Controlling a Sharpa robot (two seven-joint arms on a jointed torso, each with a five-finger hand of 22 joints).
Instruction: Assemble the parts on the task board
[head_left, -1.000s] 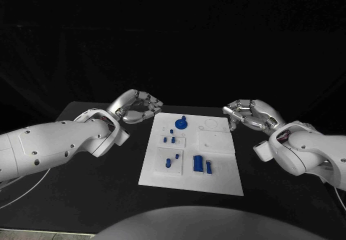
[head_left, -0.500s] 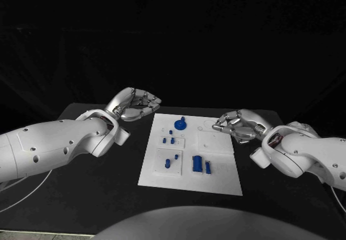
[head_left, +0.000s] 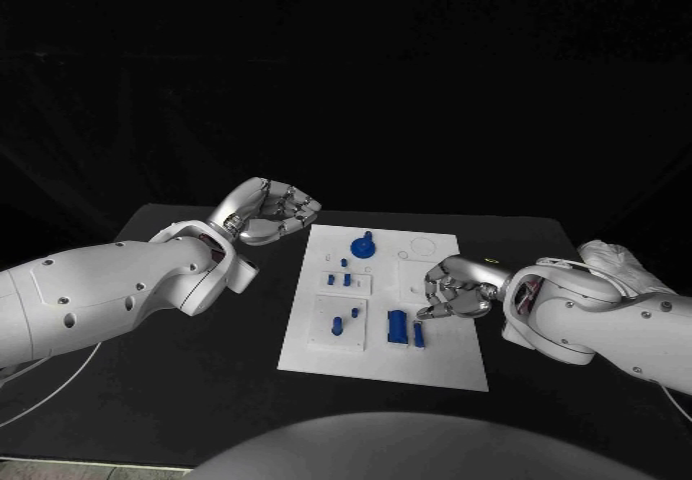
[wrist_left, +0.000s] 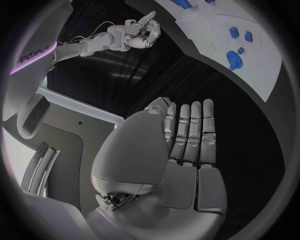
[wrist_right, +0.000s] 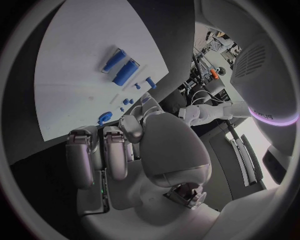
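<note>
Head camera looks down from above; both wrist cameras sit close behind their hands, apparently sharing the task board (head_left: 382, 300)

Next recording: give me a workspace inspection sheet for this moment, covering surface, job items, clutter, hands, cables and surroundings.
Surface: black table, task board at its middle.
Job's things: blue parts on the board, a round one at the far end.
Clutter: nothing seen.
Hands: left hand left of the board, fingers curled in, holding nothing; right hand over the board's right half, fingers curled, nothing seen in it.
Cables: white cable under the left arm.
Surroundings: dark backdrop.
</note>
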